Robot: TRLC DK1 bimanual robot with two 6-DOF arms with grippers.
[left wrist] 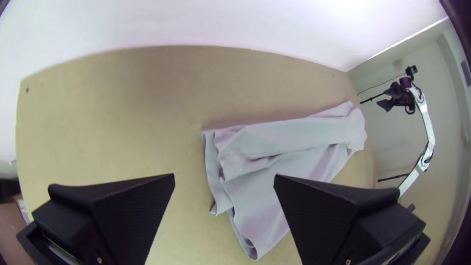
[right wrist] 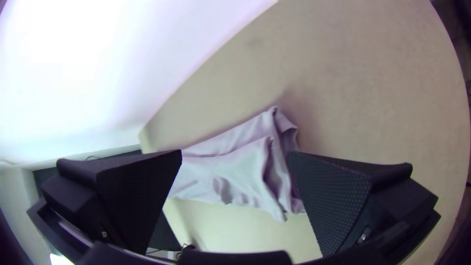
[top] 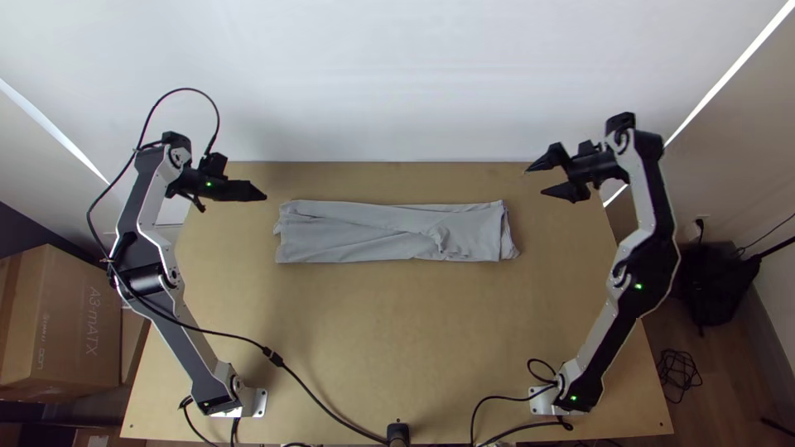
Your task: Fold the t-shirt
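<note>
The grey shirt (top: pixel 360 213) lies across the upper middle of the top view on the table (top: pixel 373 331), folded into a long, narrow strip. Creases slant along it, and a small pucker, perhaps a bunched layer, sits right of its centre. Its right end shows uneven, stacked edges. The left gripper (top: pixel 264 197), just beyond the strip's left end, has its fingers wide apart, holding nothing. The right gripper (top: pixel 535 182), at upper right, is likewise wide open and empty.

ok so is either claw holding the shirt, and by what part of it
Neither: the left claw and right claw are both open, and the shirt lies on the table.
</note>
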